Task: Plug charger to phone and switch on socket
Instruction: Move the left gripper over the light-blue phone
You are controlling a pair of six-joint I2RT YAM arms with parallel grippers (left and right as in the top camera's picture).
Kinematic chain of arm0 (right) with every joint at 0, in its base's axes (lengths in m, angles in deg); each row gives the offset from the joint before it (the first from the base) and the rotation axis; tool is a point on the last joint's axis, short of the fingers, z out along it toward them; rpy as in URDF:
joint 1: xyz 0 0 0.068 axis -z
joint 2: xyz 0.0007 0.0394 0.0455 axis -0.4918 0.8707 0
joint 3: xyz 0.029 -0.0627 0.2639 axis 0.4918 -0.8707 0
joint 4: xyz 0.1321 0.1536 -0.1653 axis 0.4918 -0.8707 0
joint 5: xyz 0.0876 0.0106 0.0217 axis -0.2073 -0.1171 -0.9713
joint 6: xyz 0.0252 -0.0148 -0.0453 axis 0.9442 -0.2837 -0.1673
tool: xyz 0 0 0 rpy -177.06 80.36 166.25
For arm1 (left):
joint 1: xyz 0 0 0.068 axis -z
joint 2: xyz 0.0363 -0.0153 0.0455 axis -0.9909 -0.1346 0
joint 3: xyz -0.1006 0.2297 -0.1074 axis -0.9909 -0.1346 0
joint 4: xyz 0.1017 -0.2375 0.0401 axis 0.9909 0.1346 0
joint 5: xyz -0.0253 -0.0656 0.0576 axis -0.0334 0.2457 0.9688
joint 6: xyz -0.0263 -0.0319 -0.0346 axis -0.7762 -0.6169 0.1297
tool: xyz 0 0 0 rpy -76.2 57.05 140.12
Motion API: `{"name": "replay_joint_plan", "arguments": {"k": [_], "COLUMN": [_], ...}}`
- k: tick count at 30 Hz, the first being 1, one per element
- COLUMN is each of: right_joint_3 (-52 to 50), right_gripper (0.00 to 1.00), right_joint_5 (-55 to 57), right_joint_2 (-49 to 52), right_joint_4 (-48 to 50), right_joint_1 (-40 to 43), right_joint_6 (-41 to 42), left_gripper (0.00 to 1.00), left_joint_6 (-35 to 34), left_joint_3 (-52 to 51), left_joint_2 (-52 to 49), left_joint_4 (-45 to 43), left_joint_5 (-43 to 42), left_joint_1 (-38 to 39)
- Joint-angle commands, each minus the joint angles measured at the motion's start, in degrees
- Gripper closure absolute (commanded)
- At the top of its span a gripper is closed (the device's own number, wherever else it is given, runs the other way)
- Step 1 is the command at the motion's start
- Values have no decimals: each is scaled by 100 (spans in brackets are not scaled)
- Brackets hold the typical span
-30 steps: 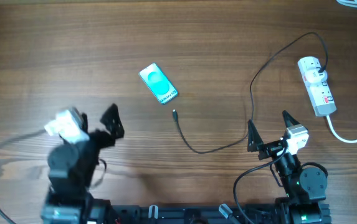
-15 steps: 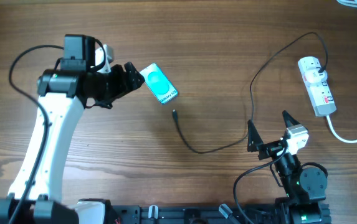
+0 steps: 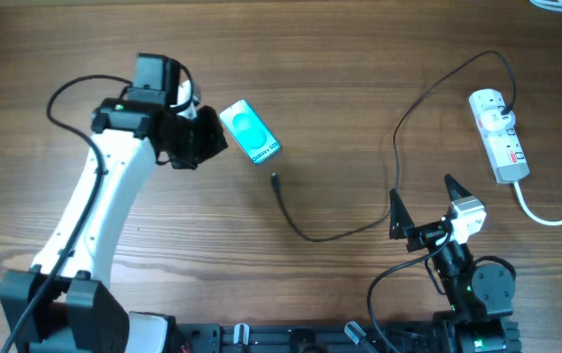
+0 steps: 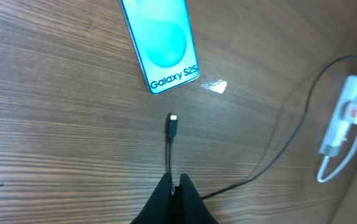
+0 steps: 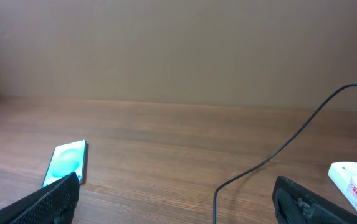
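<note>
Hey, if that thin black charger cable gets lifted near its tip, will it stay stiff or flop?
Probably floppy: the long thin black charger cable lies in loose curves across the wooden table. Its small connector tip would likely droop or swing. It looks light, so a push should slide it.

- One phone (image 3: 250,132), taken as the landmark.
- One charger (image 3: 395,147), its connector tip near the phone.
- One socket (image 3: 499,137), well apart from the phone.
- One thick white cord (image 3: 540,214), beyond the socket from the phone.
- Two grippers: left gripper (image 3: 214,138) just beside the phone, right gripper (image 3: 422,188) well apart from it.
</note>
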Motion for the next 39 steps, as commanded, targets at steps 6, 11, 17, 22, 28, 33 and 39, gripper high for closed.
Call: {"name": "replay_joint_plan", "arguments": {"k": [6, 11, 17, 22, 28, 33, 39], "right_joint_3": [-4, -4, -4, -7, -4, -4, -4], "right_gripper": [0, 0, 0, 0, 0, 0, 0], "right_joint_5": [96, 96, 96, 96, 96, 96, 96], "right_joint_2": [-35, -35, -35, -35, -35, -35, -35], "right_joint_4": [17, 17, 17, 17, 17, 17, 17], "right_joint_1": [28, 28, 28, 28, 28, 28, 28], "right_joint_6": [-50, -50, -50, -50, -50, -52, -52], "left_gripper": [96, 94, 92, 90, 86, 79, 74], "left_joint_6": [-229, -1161, -1687, -1705, -1707, -1847, -2306], "left_joint_3": [-81, -81, -81, -81, -81, -81, -81], "left_joint_2": [-535, -850, -1320, -1502, -1502, -1502, -1502], "left_joint_4": [-380, -660, -761, -684, -927, -914, -1386], "left_joint_5": [1283, 2465, 2636, 2594, 2691, 3198, 3731], "left_joint_1": [898, 1392, 1541, 1541, 1541, 1541, 1436]}}
